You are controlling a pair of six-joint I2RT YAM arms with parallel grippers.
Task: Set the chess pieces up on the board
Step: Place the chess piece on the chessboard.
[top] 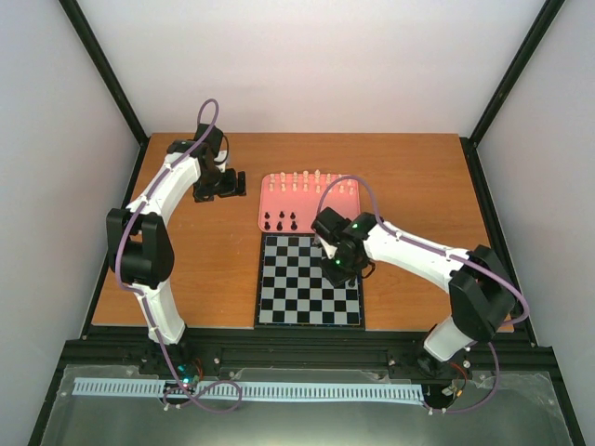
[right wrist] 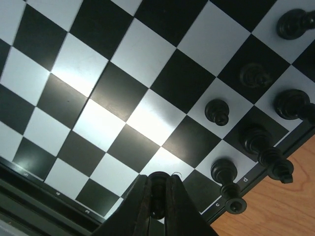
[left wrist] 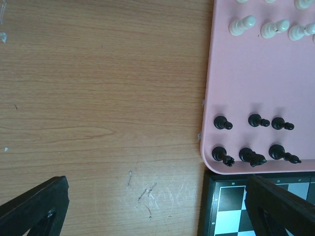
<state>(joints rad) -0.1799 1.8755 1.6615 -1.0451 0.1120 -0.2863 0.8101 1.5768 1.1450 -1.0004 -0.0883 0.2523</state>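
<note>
The right gripper (right wrist: 157, 209) had its jaws nearly shut on a small black chess piece (right wrist: 158, 189) above the flat black-and-white checked board (right wrist: 123, 98), near its wood-side edge. Free squares lay directly beneath, with the placed black pieces (right wrist: 217, 111) just alongside. The left gripper (left wrist: 157, 211), farther off, hung wide open and empty over the wooden table (left wrist: 98, 98), beside the salmon-pink tray (left wrist: 212, 73)

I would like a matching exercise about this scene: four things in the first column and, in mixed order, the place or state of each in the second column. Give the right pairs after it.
Things
1. left gripper
2. right gripper
3. white pieces
4. board

Places or states
A. standing on the far part of the pink tray
B. shut on a black piece, above the checks
C. lying flat, beside the tray's near edge
D. open, above bare wood of the table

Pairs: 1-D, 2-B, 3-A, 4-C
</note>
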